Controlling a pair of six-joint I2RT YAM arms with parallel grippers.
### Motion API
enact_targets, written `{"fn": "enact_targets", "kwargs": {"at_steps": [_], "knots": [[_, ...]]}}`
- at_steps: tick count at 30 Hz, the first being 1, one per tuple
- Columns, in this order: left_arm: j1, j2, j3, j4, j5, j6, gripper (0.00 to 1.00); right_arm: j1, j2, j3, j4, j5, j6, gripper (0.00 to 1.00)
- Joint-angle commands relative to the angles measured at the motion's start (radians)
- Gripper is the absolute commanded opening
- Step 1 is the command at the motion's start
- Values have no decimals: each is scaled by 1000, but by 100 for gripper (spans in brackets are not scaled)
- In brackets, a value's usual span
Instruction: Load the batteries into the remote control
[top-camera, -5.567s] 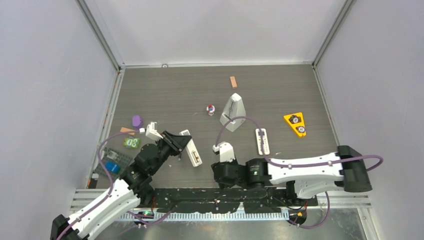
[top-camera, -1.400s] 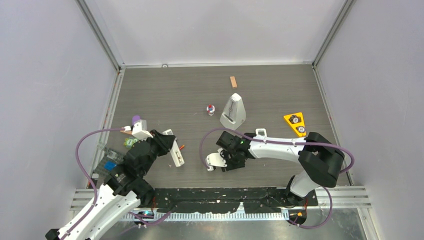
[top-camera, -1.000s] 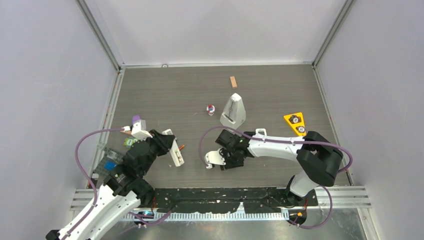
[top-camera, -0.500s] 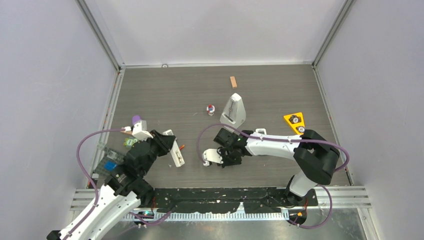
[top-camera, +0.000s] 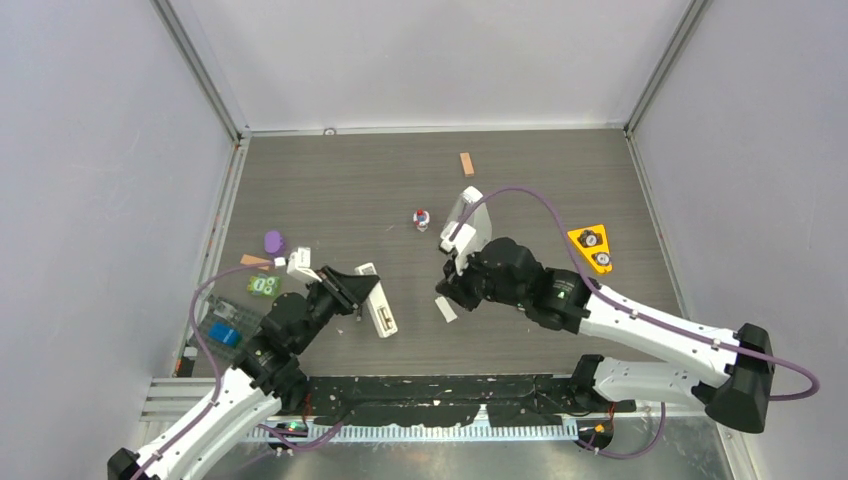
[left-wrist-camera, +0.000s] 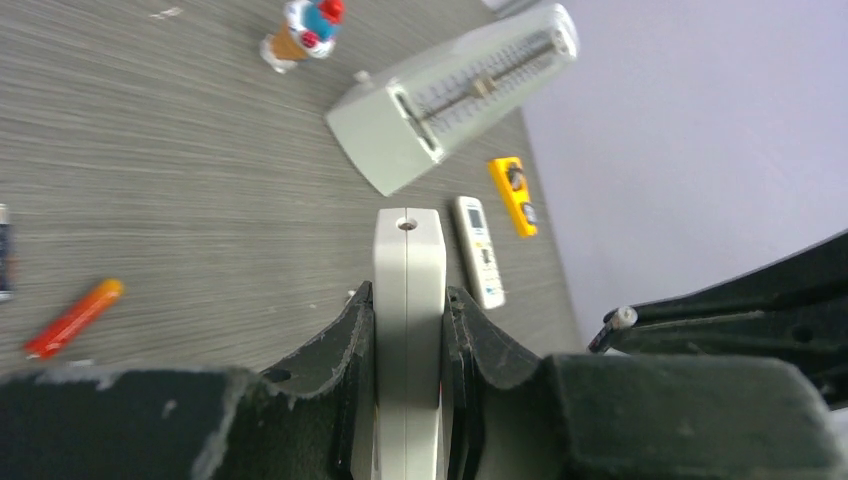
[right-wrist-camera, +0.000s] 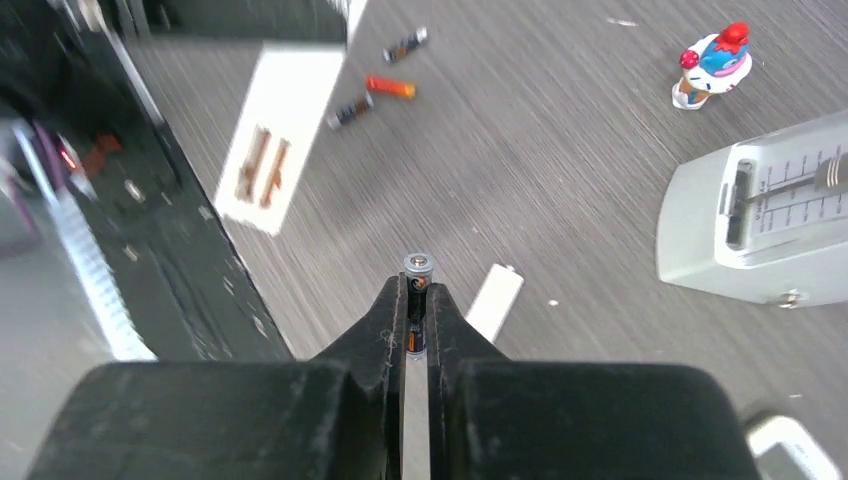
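Grey wood-grain bench (top-camera: 330, 180) and pale lilac walls frame both arms. The right jaws are pinched almost together on one battery (right-wrist-camera: 418, 268). It stands upright between them, its silver cap poking just past the tips. They hang over the bench near the grey metronome (top-camera: 468, 222). On the bench just below them lies the small white cover (right-wrist-camera: 497, 300), flat and apart from everything else.

The left jaws stand narrow, clamped on the two broad faces of the remote control (left-wrist-camera: 408, 262), which sticks out past the tips and shows edge-on in the left wrist view. From the right wrist view its open compartment (right-wrist-camera: 262, 160) shows as two brownish slots in a white face. Just beyond it, loose on the bench, an orange battery (right-wrist-camera: 392, 87) lies between two darker batteries (right-wrist-camera: 350, 111).
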Motion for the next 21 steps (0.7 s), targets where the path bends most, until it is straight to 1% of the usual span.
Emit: {"fn": "enact_targets", "kwargs": {"at_steps": [1,4,7,10,16,21], "knots": [[5,9,-91,423,134,-161,0,85,-57,-30,162,193,433,5],[6,40,-121,518,184,-246,0,165,-56,-25,236,296,497,5],[6,71,-145,612,214,-318,0,234,18,30,240,347,539,5],[6,95,-156,669,233,-364,0,284,98,73,233,417,559,5],[6,96,-178,705,243,-422,0,352,177,105,258,473,606,5],[6,70,-190,695,243,-436,0,369,196,116,250,510,615,5]]}}
